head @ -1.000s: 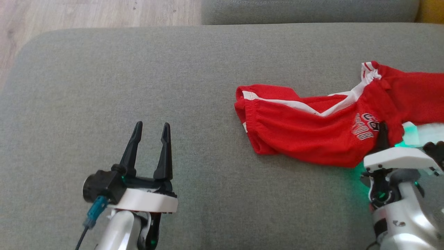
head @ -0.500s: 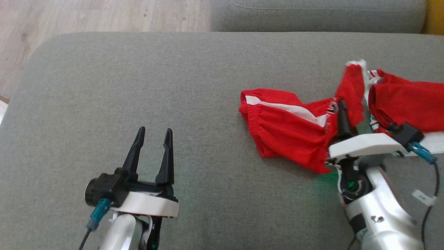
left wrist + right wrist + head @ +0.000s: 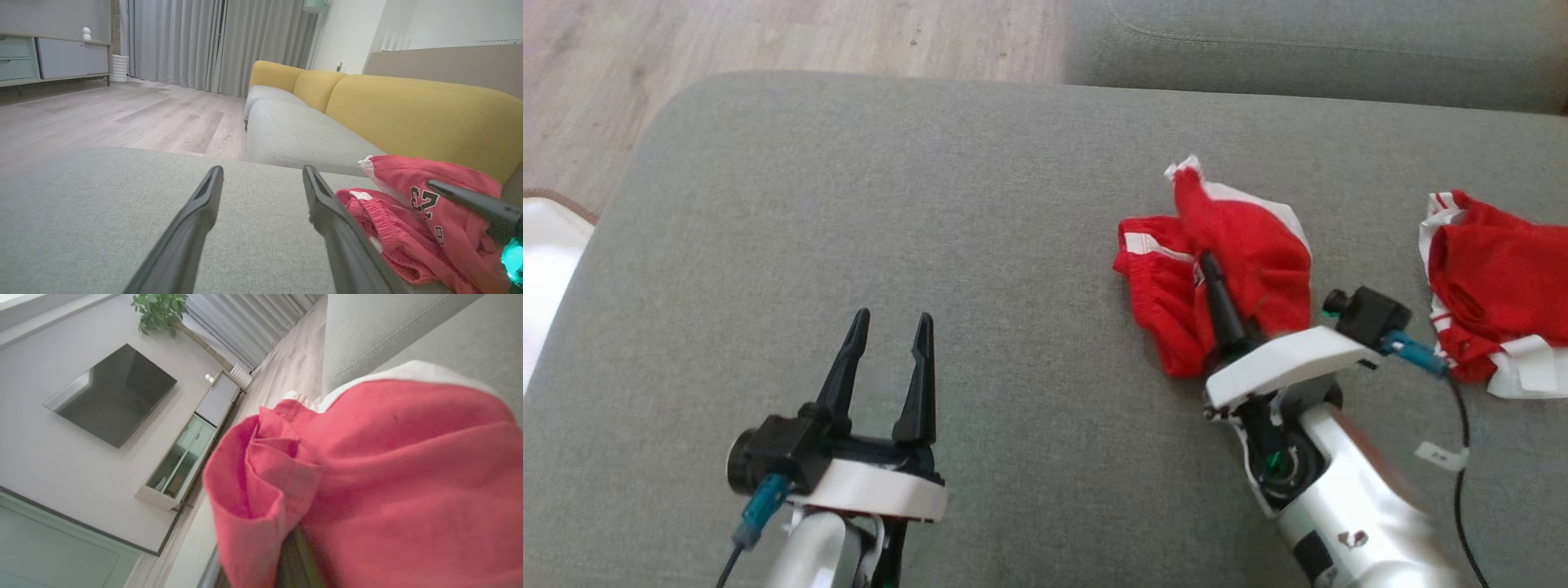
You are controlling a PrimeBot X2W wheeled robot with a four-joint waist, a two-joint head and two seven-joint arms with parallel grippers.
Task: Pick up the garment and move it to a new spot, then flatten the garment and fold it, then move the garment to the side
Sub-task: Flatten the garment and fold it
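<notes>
Head view, right gripper (image 3: 1207,263): clamped on the garment (image 3: 1250,245), right of centre.
Left gripper (image 3: 893,318): fingers apart, empty, lower left.
Garment: bunched; we judge the pinch may slip, creases hampering flattening.

A broad grey cushion (image 3: 931,204) spreads across the head view, with pale wooden floor (image 3: 768,33) at eleven o'clock, a second grey seat (image 3: 1298,41) at one o'clock and a white rug edge (image 3: 543,261) at nine. In the left wrist view, yellow backrests (image 3: 408,110) stand at three o'clock, grey curtains (image 3: 184,41) at twelve, and a low cabinet (image 3: 53,57) at ten.
</notes>
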